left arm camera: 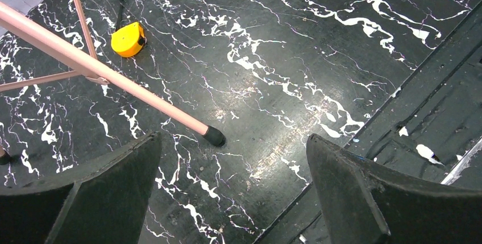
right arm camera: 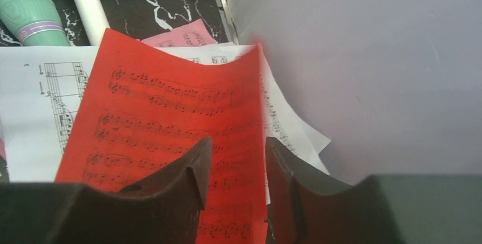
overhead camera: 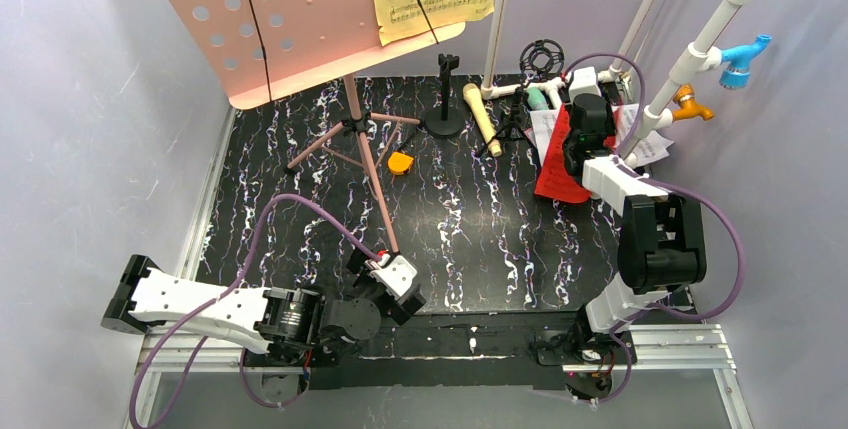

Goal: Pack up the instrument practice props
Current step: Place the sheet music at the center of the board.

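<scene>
The left gripper (left arm camera: 233, 139) hung spread wide over the table (left arm camera: 318, 45), with the tripod leg (left arm camera: 113, 76) ending between its fingers. The right gripper (right arm camera: 237, 147) straddled the raised edge of the red sheet (right arm camera: 165, 107), jaws narrowly apart; I could not tell if it pinched.

Black marbled table (overhead camera: 480, 239): pink tripod legs (overhead camera: 365, 154), yellow tape measure (overhead camera: 400, 163), beige microphone (overhead camera: 481, 117), red sheet (overhead camera: 555, 174).

A lab test cell: plain walls (overhead camera: 90, 149) are enclosing a marbled tabletop (overhead camera: 480, 229) (aluminium rail (overhead camera: 670, 347) at near edge).
</scene>
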Available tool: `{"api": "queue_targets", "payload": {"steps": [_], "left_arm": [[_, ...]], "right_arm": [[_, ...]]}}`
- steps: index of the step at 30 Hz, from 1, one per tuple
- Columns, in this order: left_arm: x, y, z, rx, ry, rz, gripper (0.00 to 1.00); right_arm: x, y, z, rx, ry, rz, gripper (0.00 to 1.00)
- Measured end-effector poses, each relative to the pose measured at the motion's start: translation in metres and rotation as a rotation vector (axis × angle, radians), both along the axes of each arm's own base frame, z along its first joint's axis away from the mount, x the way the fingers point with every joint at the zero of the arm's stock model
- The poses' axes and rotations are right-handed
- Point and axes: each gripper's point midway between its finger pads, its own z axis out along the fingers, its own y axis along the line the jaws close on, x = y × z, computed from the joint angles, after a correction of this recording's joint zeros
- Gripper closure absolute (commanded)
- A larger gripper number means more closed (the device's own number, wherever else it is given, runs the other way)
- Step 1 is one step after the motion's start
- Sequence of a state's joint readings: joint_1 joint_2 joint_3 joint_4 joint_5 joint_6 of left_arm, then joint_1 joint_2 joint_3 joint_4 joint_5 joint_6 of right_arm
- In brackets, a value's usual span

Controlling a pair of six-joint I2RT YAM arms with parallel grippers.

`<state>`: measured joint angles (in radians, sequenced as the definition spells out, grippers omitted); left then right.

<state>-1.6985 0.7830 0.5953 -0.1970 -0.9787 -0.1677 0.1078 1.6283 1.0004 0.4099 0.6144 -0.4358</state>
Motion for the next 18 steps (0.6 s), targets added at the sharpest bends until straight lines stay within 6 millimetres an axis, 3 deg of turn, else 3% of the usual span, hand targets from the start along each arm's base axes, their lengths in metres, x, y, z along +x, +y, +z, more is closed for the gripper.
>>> {"api": "queue_targets", "payload": {"steps": [9, 16, 18], "left_arm": [[0.000, 0.001, -0.001, 0.005, 0.000, 0.001, 0.02], [0.000, 0.003, 0.001, -0.013, 0.008, 0.005, 0.02], [0.000, 0.004, 0.004, -0.030, 0.015, 0.007, 0.02]], "right_arm": [[0.010, 0.006, 0.021, 0.027, -0.027, 0.021, 0.33], [0.009, 0.036, 0.048, 0.131, 0.005, 0.179, 0.22], [0.003, 0.052, 0.056, 0.158, 0.043, 0.277, 0.17]]}}
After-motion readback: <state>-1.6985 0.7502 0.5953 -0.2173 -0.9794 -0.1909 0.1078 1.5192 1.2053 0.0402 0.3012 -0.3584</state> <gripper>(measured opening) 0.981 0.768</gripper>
